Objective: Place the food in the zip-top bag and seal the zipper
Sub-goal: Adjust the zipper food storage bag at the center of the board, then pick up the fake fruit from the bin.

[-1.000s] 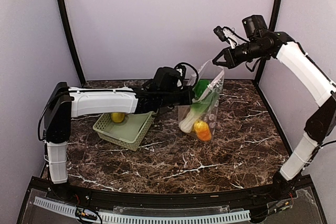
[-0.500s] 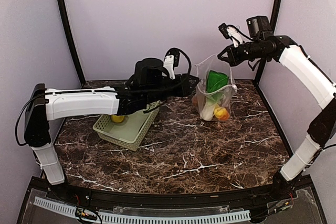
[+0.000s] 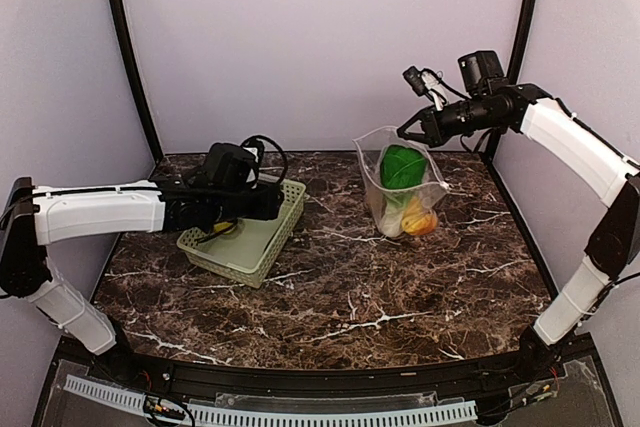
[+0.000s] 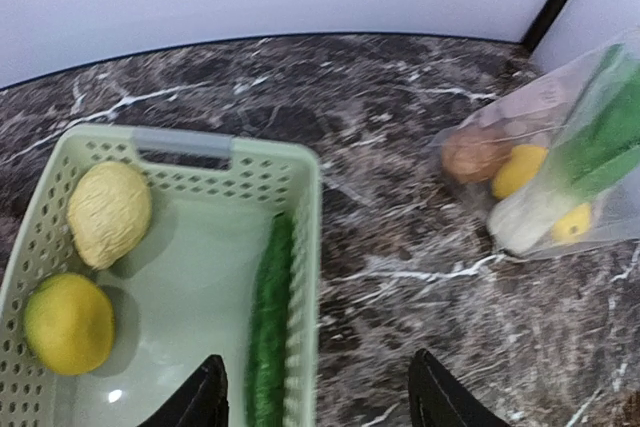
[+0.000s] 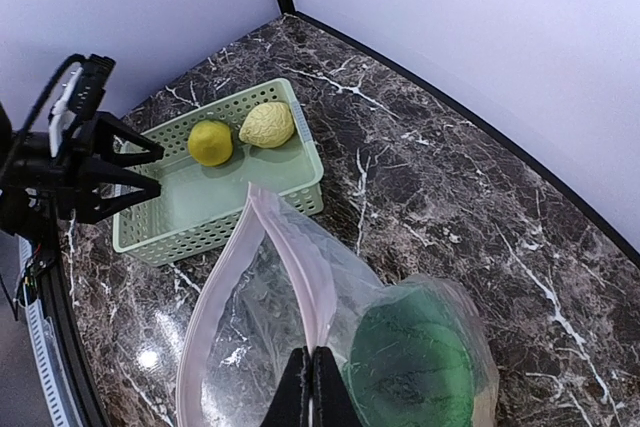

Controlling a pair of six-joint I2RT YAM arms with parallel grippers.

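The zip-top bag [image 3: 372, 185] hangs upright at the back right, its bottom on the table. My right gripper [image 3: 406, 133] is shut on the pinkish zipper [image 5: 285, 247] at the bag's rim, and the mouth gapes open. Inside the bag are a bok choy [image 3: 403, 167], an orange piece [image 3: 421, 219] and a brown potato [image 4: 474, 152]. My left gripper [image 4: 320, 405] stands open and holds nothing, over the right rim of the green basket [image 3: 240, 269]. In the basket lie a yellow round piece [image 4: 68, 322], a pale bumpy piece [image 4: 108, 212] and a green cucumber [image 4: 269, 332].
The basket [image 5: 220, 222] sits at the back left of the dark marble table [image 3: 400, 297]. Pale walls close the back and both sides. A black upright post [image 3: 128, 47] stands at the back left corner, and another stands at the back right.
My left gripper has opened and drawn back leftward from the bag's mouth to over the basket. The bag, hanging from my right gripper, now stands upright.
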